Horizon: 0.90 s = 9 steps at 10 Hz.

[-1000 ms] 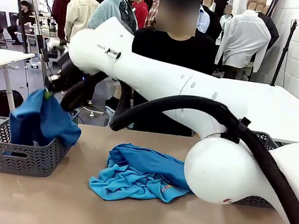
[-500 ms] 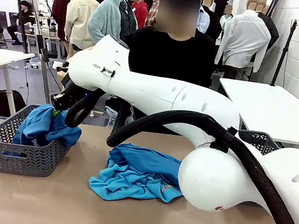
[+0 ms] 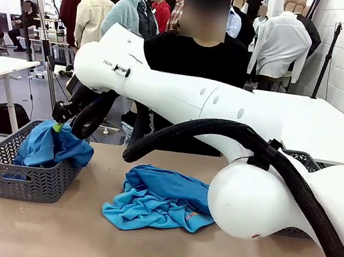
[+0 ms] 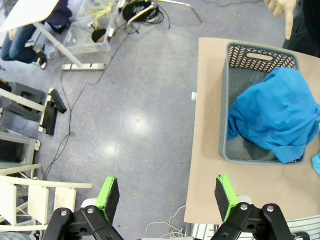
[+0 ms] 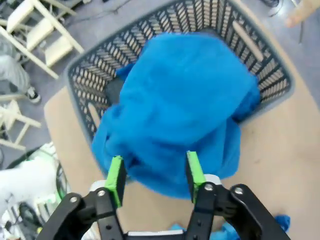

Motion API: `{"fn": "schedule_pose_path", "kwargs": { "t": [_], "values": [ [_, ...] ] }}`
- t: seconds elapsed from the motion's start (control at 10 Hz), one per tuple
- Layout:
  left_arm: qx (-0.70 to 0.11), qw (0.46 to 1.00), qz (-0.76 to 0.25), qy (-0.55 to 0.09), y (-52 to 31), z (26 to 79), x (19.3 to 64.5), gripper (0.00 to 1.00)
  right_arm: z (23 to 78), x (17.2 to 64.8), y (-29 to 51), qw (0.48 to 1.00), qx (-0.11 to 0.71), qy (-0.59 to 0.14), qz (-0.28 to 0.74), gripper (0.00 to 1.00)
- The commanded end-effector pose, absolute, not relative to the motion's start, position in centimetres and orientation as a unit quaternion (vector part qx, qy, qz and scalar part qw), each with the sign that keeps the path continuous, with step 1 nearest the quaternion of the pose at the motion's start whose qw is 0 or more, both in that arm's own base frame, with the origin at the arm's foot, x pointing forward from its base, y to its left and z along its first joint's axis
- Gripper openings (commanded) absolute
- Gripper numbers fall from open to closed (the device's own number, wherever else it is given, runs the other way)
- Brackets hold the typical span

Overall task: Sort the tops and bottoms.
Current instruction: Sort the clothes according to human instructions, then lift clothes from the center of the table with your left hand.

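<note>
Jaws parted and empty, the right gripper [image 5: 153,166] hovers over the blue top [image 5: 185,95] heaped in the grey basket [image 5: 220,22], and would best lift straight up to avoid snagging cloth before fetching the turquoise tops [image 3: 159,202] on the table [image 3: 74,237]; the left gripper [image 4: 167,190] hangs spread wide.

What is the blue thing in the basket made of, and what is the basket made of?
The blue top looks like soft, matte cloth, maybe a cotton knit: it slumps in folds and drapes over the rim. The grey basket looks like stiff, smooth plastic: its walls keep their shape and have a moulded pattern of cut-out slots.
</note>
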State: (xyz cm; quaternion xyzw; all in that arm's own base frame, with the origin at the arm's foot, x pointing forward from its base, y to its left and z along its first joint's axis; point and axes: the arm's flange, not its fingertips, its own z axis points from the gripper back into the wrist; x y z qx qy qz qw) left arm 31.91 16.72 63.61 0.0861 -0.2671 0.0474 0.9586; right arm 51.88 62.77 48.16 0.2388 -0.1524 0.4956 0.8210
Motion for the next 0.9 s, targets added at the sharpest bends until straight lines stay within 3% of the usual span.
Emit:
{"fn": "schedule_pose_path", "kwargs": {
  "t": [0.0, 0.2, 0.6, 0.7, 0.8],
  "values": [
    [0.084, 0.958, 0.049, -0.271, 16.9, 63.7, 31.9, 1.0, 54.4, 62.1, 75.1, 0.835, 0.185, -0.101, 0.509, 1.0],
    [0.084, 0.958, 0.049, -0.271, 16.9, 63.7, 31.9, 1.0, 56.3, 61.1, 74.1, 0.843, 0.14, -0.095, 0.51, 1.0],
    [0.084, 0.958, 0.049, -0.271, 16.9, 63.7, 31.9, 1.0, 61.9, 57.0, 70.7, 0.811, 0.141, -0.181, 0.538, 1.0],
    [0.084, 0.958, 0.049, -0.271, 16.9, 63.7, 31.9, 1.0, 55.2, 49.1, 60.7, 0.826, 0.147, -0.148, 0.524, 1.0],
    [0.084, 0.958, 0.049, -0.271, 16.9, 63.7, 31.9, 1.0, 55.2, 49.1, 60.7, 0.826, 0.147, -0.148, 0.524, 1.0]
  ]
}}
